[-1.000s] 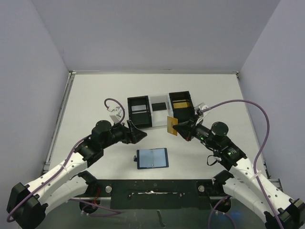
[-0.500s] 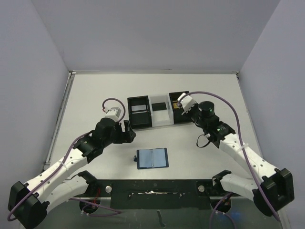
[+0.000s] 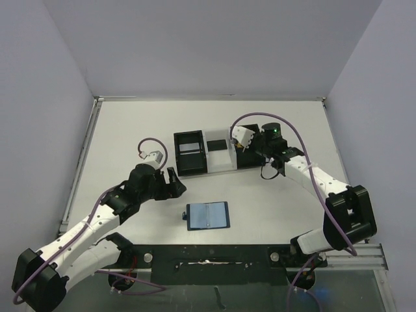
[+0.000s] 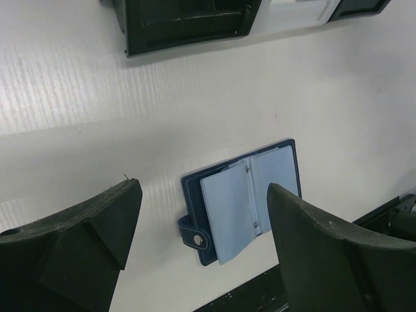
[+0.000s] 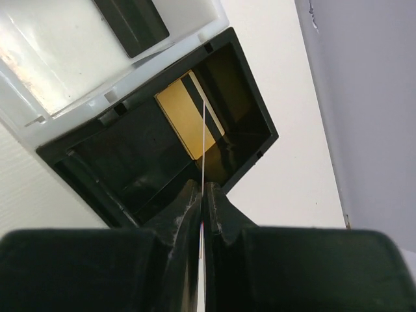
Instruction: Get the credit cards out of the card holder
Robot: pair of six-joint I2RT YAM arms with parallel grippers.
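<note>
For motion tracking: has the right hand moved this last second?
Yes: the right hand moved up-frame, from the right black box's near side to over it.

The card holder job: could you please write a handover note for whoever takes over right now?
Left gripper: open, hovering by the navy-blue bifold card holder, which lies open and flat.
Right gripper: shut on a thin card, seen edge-on, over the open black box.
Done: one gold card lies in that box.
Left: release the held card; whether cards remain in the holder cannot be told.
</note>
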